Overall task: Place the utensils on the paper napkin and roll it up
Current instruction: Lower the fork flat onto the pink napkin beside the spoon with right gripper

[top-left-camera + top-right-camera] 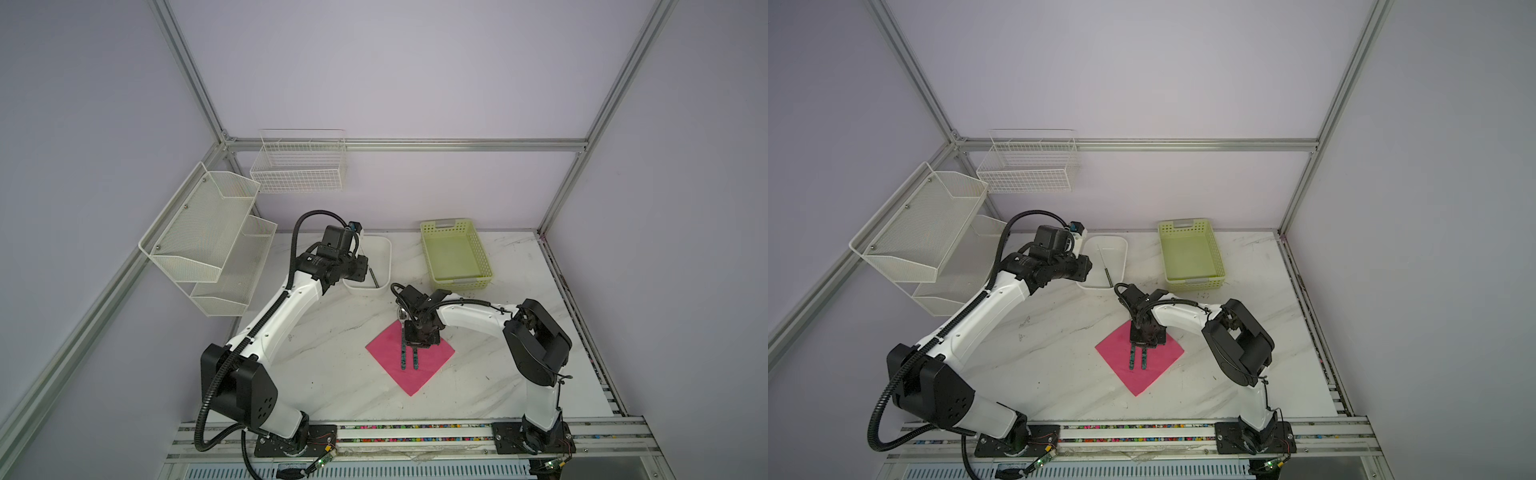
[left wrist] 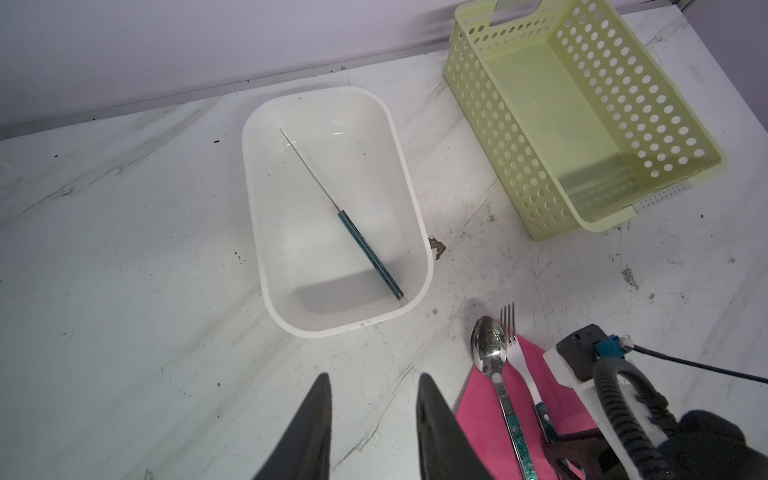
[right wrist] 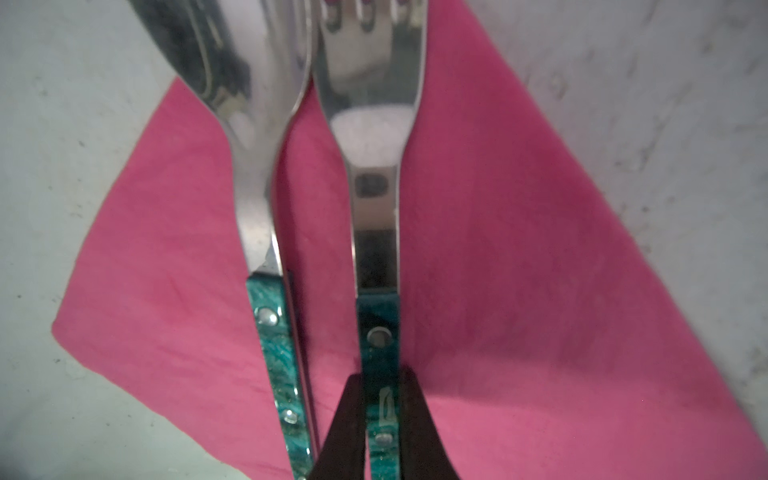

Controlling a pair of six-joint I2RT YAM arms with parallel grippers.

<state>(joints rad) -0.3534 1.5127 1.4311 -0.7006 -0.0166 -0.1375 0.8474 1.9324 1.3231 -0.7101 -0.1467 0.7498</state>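
The pink paper napkin (image 1: 428, 374) (image 1: 1144, 376) lies as a diamond on the marble table. On it rest the spoon (image 3: 257, 187) (image 1: 403, 357) and the fork (image 3: 376, 199) (image 1: 415, 359), side by side, with their heads reaching past the napkin's far corner. My right gripper (image 3: 380, 376) (image 1: 422, 338) is low over the napkin, shut on the fork's teal handle. The spoon lies free beside it. My left gripper (image 2: 372, 376) hangs open over bare table, between the white tub and the napkin (image 2: 482, 415), with nothing between its fingers.
A white tub (image 2: 253, 208) (image 1: 386, 257) at the back holds a knife (image 2: 349, 220) with a teal handle. To its right stands an empty pale green perforated basket (image 2: 498, 137) (image 1: 482, 257). Mesh shelves (image 1: 199, 232) and a wire basket (image 1: 299, 166) hang on the left walls.
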